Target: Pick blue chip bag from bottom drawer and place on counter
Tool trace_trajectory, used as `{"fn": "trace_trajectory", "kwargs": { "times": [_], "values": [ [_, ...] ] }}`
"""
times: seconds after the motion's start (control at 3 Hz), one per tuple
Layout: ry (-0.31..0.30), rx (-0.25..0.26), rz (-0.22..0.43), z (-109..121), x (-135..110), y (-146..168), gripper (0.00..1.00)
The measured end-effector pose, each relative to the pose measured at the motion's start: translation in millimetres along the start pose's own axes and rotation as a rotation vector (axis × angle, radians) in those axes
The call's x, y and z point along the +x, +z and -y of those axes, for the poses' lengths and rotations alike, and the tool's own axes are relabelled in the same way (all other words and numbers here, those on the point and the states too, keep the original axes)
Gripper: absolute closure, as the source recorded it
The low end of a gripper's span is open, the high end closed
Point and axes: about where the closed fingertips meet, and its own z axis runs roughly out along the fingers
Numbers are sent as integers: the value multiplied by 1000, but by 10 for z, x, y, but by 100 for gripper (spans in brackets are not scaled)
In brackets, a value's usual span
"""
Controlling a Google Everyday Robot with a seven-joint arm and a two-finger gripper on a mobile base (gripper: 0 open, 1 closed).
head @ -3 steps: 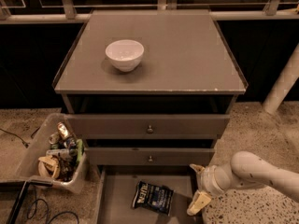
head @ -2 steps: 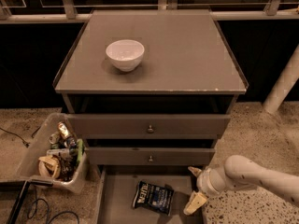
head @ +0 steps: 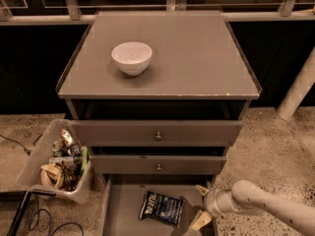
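Note:
The blue chip bag (head: 161,208) lies flat on the grey floor of the open bottom drawer (head: 123,213), near its middle. My gripper (head: 201,205) is at the drawer's right side, just right of the bag and apart from it. Its two pale fingers (head: 200,221) are spread open and hold nothing. The white arm reaches in from the lower right. The counter (head: 197,58) is the flat grey cabinet top above.
A white bowl (head: 131,57) stands on the counter's left half. Two knobbed drawers (head: 157,132) are closed above the bottom drawer. A bin of trash (head: 61,161) sits on the floor at the left, with cables (head: 29,220) beside it. A white pole (head: 298,90) leans at right.
My gripper has moved down, closer to the chip bag over the drawer's right side. The bag and bowl have not moved.

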Motion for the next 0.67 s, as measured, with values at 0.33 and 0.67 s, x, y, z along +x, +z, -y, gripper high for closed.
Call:
{"fn": "trace_trajectory", "kwargs": {
  "times": [0.33,0.67],
  "values": [
    [7,-23,45,-27,236,389,0],
    [42,-65,60,-38,480,820,0]
  ]
}}
